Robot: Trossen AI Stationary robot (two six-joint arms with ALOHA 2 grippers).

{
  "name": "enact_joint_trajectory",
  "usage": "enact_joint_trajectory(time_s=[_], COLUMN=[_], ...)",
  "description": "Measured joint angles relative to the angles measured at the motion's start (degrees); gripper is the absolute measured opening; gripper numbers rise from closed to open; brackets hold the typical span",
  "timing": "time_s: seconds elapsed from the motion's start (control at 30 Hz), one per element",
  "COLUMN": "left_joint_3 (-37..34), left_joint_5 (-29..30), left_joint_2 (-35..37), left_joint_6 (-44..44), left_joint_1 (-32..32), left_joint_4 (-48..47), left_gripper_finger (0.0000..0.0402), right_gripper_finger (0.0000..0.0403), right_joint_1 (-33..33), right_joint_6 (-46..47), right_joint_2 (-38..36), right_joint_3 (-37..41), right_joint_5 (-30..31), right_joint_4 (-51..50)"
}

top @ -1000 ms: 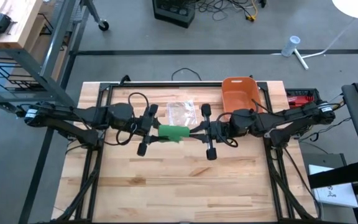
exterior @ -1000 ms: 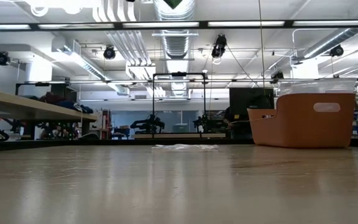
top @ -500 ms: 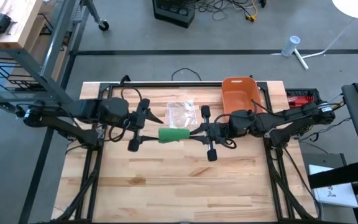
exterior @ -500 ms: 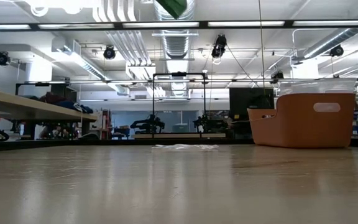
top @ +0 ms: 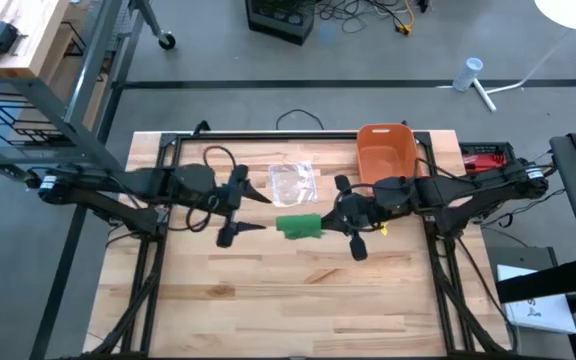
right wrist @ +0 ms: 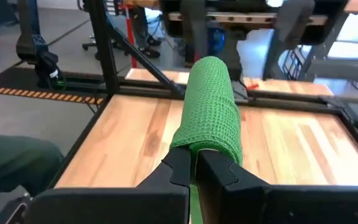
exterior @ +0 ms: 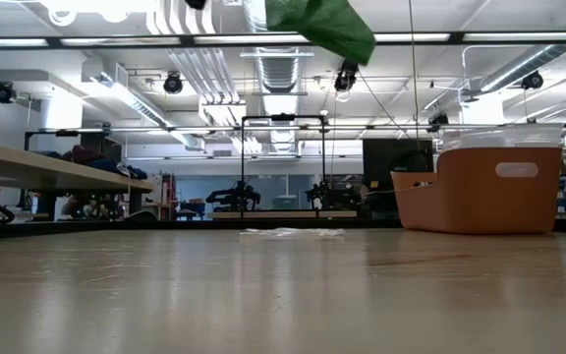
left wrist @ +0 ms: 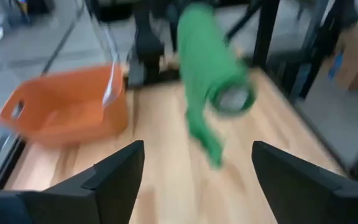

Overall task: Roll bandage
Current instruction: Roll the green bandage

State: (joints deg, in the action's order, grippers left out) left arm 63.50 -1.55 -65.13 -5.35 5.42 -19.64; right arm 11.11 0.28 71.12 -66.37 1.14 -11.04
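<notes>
The right gripper [right wrist: 196, 163] is closed on one end of the green bandage roll [top: 299, 226], holding it above the wooden table [top: 268, 300]. The left gripper [top: 251, 210] stands wide open just beside the roll's other end, not touching. Behind are a clear plastic bag [top: 292, 181] and an orange bin [top: 386, 150].

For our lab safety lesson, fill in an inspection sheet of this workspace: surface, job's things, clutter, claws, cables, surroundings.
Surface: wooden table, bare at the front.
Job's things: green bandage roll held above the table.
Clutter: orange bin and clear plastic bag at the back.
Claws: right claw shut on the bandage's end; left claw open beside it, apart.
Cables: black loops on both arms, one at the table's back edge.
Surroundings: grey floor, workbenches, ceiling lights.
</notes>
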Motion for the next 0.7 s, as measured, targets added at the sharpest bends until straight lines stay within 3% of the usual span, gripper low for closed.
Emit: enact_joint_trajectory(time_s=[0.33,0.53,0.7], left_joint_3=[-18.9,-19.9,-17.6], left_joint_5=[-3.7,-4.6,1.3], left_joint_2=[-5.3,-9.4,-13.6], left_joint_6=[7.7,9.4,9.3], left_joint_1=[0.0,0.0,0.0], left_joint_4=[45.1,50.7,50.7], left_gripper_finger=[0.0277,0.0279,0.0268], right_gripper_finger=[0.0000,0.0000,0.0000], right_joint_1=[0.0,0.0,0.0], right_joint_6=[2.1,1.5,1.4], right_joint_2=[-1.7,-0.7,-0.4], right_joint_3=[0.0,0.0,0.0], right_joint_5=[-0.1,-0.1,-0.1], right_joint_4=[-0.8,-0.8,-0.5])
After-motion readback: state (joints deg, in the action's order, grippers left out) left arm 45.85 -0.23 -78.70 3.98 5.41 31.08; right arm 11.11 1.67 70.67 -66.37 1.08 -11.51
